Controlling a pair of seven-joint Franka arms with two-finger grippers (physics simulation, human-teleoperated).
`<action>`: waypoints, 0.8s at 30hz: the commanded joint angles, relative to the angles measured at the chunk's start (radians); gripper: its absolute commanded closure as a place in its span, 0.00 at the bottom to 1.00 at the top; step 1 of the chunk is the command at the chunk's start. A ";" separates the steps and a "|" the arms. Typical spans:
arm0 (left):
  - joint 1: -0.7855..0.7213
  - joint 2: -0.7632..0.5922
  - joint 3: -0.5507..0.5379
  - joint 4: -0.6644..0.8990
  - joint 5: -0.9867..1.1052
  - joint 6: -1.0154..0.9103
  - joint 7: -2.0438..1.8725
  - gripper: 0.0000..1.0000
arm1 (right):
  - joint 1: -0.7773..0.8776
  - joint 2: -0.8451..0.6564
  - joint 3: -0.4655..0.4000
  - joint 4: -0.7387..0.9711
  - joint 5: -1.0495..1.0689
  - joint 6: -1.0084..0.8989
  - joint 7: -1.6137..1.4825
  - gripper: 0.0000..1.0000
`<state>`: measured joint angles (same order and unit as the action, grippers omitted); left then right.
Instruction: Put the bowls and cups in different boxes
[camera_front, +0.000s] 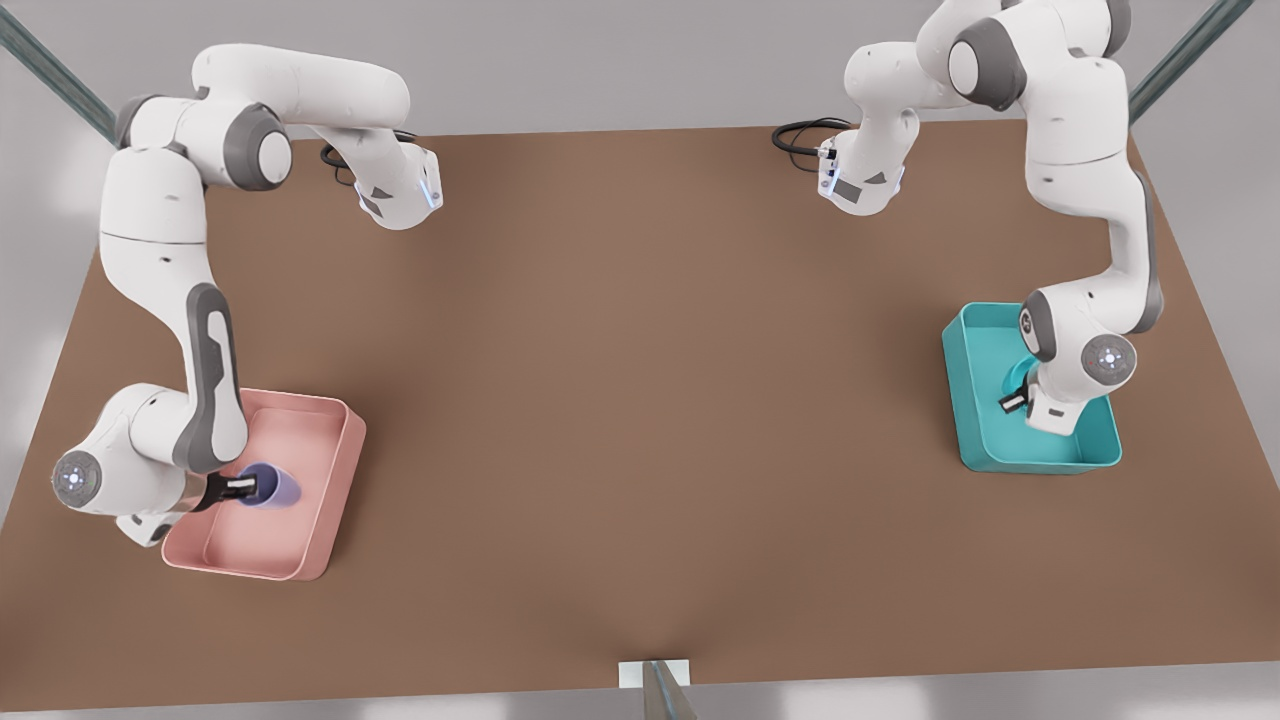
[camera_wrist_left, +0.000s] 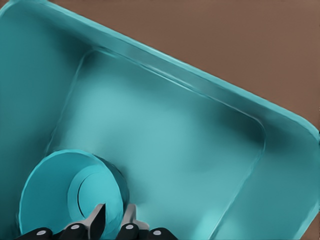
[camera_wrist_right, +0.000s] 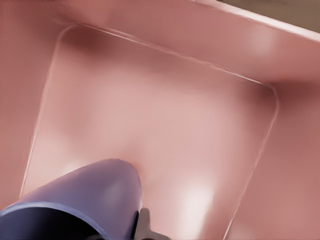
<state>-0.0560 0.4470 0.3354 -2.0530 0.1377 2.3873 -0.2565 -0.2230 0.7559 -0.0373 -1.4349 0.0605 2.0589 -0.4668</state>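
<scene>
The teal bowl (camera_front: 1014, 378) (camera_wrist_left: 50, 192) sits tilted inside the teal box (camera_front: 962, 400) (camera_wrist_left: 170, 130) at the front view's right. My left gripper (camera_front: 1012, 402) (camera_wrist_left: 114, 218) is shut on the bowl's wall, one finger inside and one outside. At the front view's left, the lavender cup (camera_front: 278, 488) (camera_wrist_right: 85, 192) hangs low over the floor of the pale pink box (camera_front: 335, 480) (camera_wrist_right: 165, 110), leaning on its side. My right gripper (camera_front: 243, 488) is shut on the cup's rim, and one of its fingertips (camera_wrist_right: 145, 226) shows beside the cup.
The brown table (camera_front: 640, 400) stretches wide between the two boxes. Black cables (camera_front: 800, 135) lie at the back near the arm bases. A small white bracket (camera_front: 655, 672) sits at the table's front edge.
</scene>
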 joint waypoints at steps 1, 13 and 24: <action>0.001 -0.005 0.001 0.004 0.011 0.053 -0.083 0.00 | 0.004 0.006 0.000 -0.002 0.022 0.084 -0.251 0.79; 0.051 -0.225 -0.403 0.745 -0.047 -1.079 0.229 0.00 | 0.014 -0.263 0.000 0.008 0.013 -0.439 -0.202 0.01; 0.059 -0.221 -0.401 0.743 -0.056 -1.060 0.232 0.00 | 0.278 -0.596 0.000 0.040 -0.114 -0.749 0.487 0.00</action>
<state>0.0025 0.2271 -0.0664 -1.3096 0.0809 1.3567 -0.0927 0.0542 0.2195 -0.0368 -1.3419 -0.0416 1.3513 -0.3302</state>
